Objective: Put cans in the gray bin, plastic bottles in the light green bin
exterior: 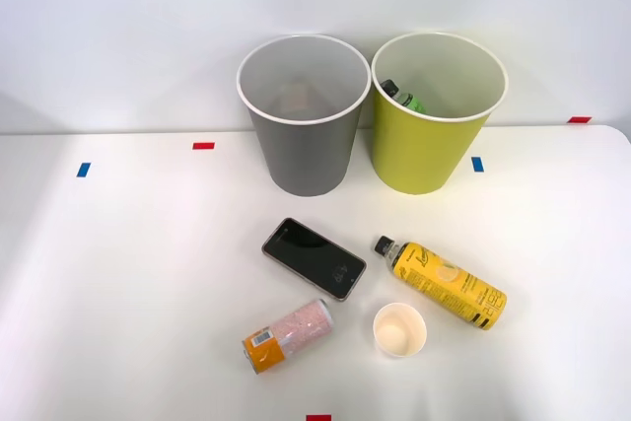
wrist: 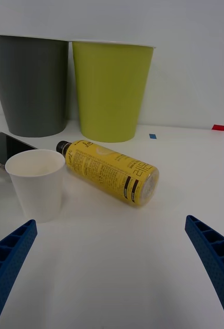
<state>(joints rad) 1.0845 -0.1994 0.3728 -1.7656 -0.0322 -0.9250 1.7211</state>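
— What's out on the table [exterior: 118, 293] from where you stand?

— Biggest first: two bins upright at the back, just beside each other. The gray bin [exterior: 302, 115] sits on the robot's left, the light green bin [exterior: 434, 115] on its right. In the wrist view both are seen from the side, so their insides are hidden there.

— Anything in them?

— The green bottle [exterior: 402, 99] leans against the inner wall of the light green bin; just its black cap and a bit of green body show below the rim. Low inside the gray bin there's a faint tan smudge, possibly an object, but I can't make it out.

— And in front?

— The yellow bottle [exterior: 446, 283] lies on its side, cap pointing toward the bins. A dark phone [exterior: 314, 258] lies flat to its left, half cut off in the wrist view. Nearer the robot, the pink can [exterior: 288, 334] lies on its side, orange end toward the front edge. The white paper cup [exterior: 399, 329] stands upright between can and yellow bottle, touching neither.

— The end effector [wrist: 112, 267]?

— Spread wide, holding nothing. Its blue ribbed fingers [wrist: 215, 257] sit low over the table, facing the cup and yellow bottle.
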